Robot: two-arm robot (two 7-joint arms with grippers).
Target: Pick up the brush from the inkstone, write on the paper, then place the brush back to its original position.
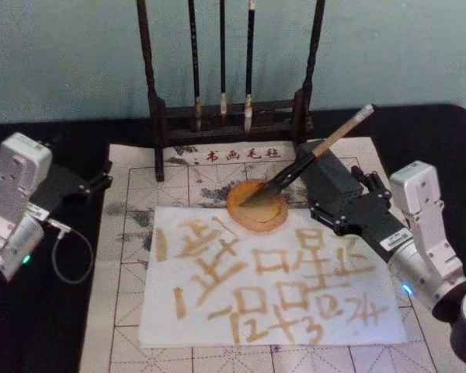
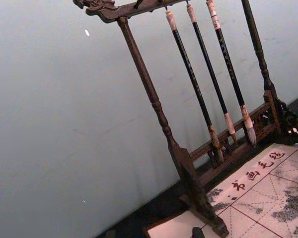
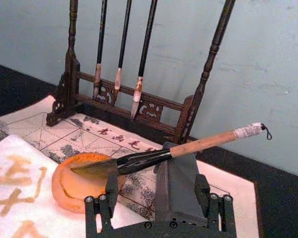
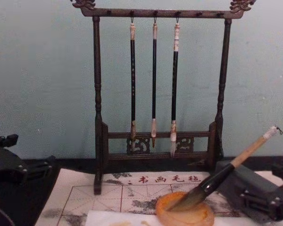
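One large calligraphy brush with a tan wooden upper shaft and thick black lower section (image 1: pixel 314 158) leans with its tuft in the round orange-amber inkstone (image 1: pixel 256 205) at twelve o'clock of the white written-over paper (image 1: pixel 272 280); I judge it light and stiff, with soft wet bristles, best taken on the black section. My right hand (image 3: pixel 159 186) sits under the shaft at four o'clock of the dish, jaws spread and touching nothing. My left hand (image 1: pixel 101 180) is parked at nine o'clock; it is open and empty.

Soft, even, slightly dim light, bluish cast; faint shadows. All views a bit blurry and grainy, no glare, little edge distortion.
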